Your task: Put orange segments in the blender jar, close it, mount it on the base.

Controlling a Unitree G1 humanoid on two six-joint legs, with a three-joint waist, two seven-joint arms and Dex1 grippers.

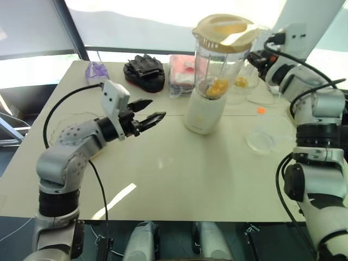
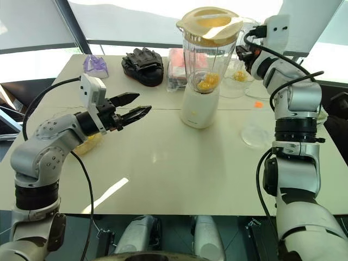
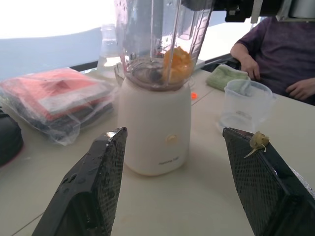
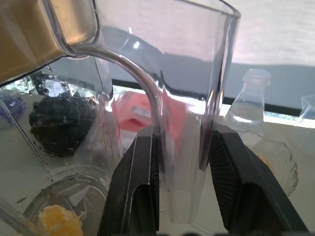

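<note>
— Looking at the blender jar (image 2: 208,60) first: where does it stand?

— Upright on the base (image 2: 198,110), near the far middle of the table (image 2: 179,174), with a cream lid (image 2: 211,23) on its rim. The orange segments (image 2: 207,81) lie at its bottom, just above the base.

— And the right gripper (image 4: 181,177)?

— It is at the jar's far-right side, up near the lid. The right wrist view shows its two black fingers (image 4: 135,187) pressed on either side of the clear handle (image 4: 184,162), clenched around it with the handle filling the gap between them.

— The left gripper (image 2: 130,109)?

— It hangs over the table to the left of the base, well apart from it and pointing toward it. Its fingers (image 3: 93,187) are spread wide and grasp nothing. One fingertip carries a small yellowish scrap (image 3: 258,141) stuck to it.

— What else is around the jar?

— Behind it to the left lie a red packet in clear wrap (image 2: 175,68), a black glove (image 2: 143,65) and a small purple thing (image 2: 95,65). To the right of the base a clear cup (image 2: 256,133) stands on the table, with a tiny orange scrap (image 2: 258,104) beyond it. A glass bowl (image 2: 235,81) with more yellow pieces sits just behind the jar, on its right. A glass flask (image 4: 250,98) stands behind too. A person in a purple sleeve (image 3: 280,49) sits at the right side.
</note>
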